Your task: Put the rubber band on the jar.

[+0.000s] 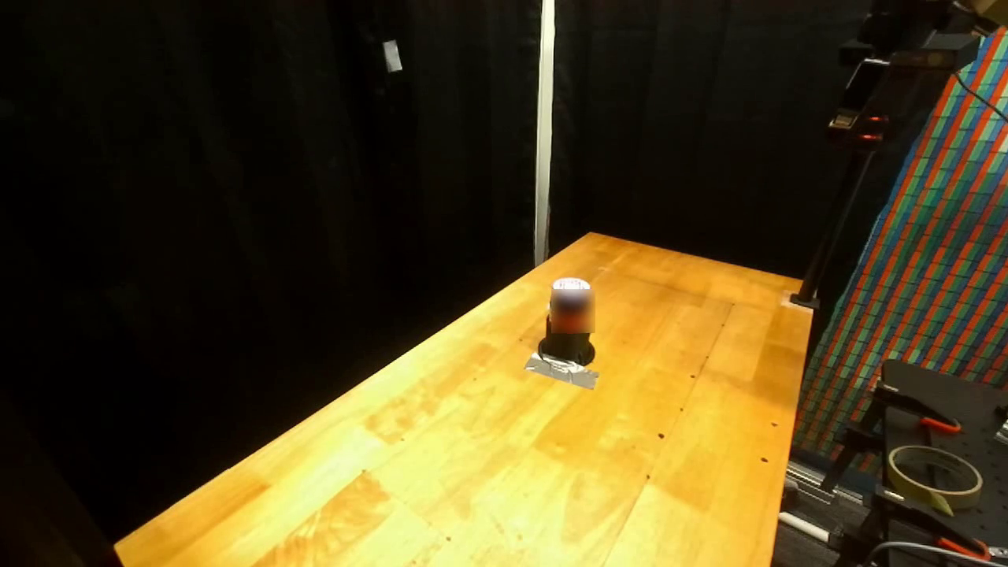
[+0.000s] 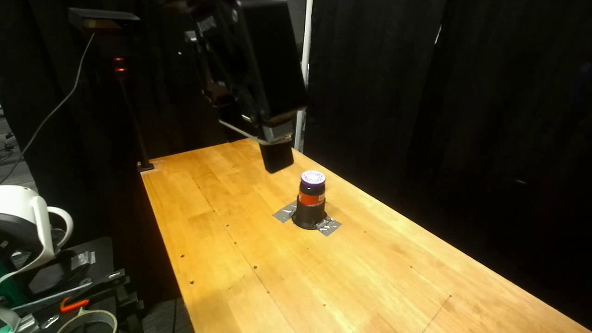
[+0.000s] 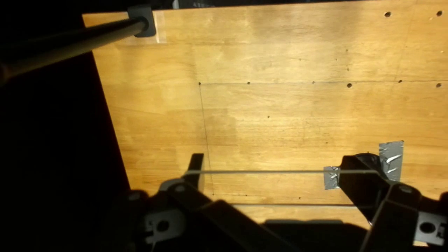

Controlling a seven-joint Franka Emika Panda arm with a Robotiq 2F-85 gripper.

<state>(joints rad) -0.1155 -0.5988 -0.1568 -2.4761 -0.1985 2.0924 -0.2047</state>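
Note:
The jar (image 1: pixel 572 321) stands upright on the wooden table in both exterior views, with a white patterned top, orange-red middle and black base (image 2: pixel 309 217); it also shows in an exterior view (image 2: pixel 312 198). In the wrist view my right-hand finger hides most of it; only a dark rim (image 3: pixel 371 158) shows. My gripper (image 3: pixel 274 168) is open. The pale rubber band (image 3: pixel 266 172) is stretched around both fingers in two parallel strands. In an exterior view the gripper (image 2: pixel 277 157) hangs above the table, higher than the jar and apart from it; the band (image 2: pixel 243 132) shows there too.
Silver tape (image 2: pixel 329 226) fixes the base to the table (image 2: pixel 370 277). A black stand (image 2: pixel 145 166) is at the table's far corner, also in the wrist view (image 3: pixel 143 22). A side cart holds a tape roll (image 1: pixel 935 476) and tools. Dark curtains hang behind.

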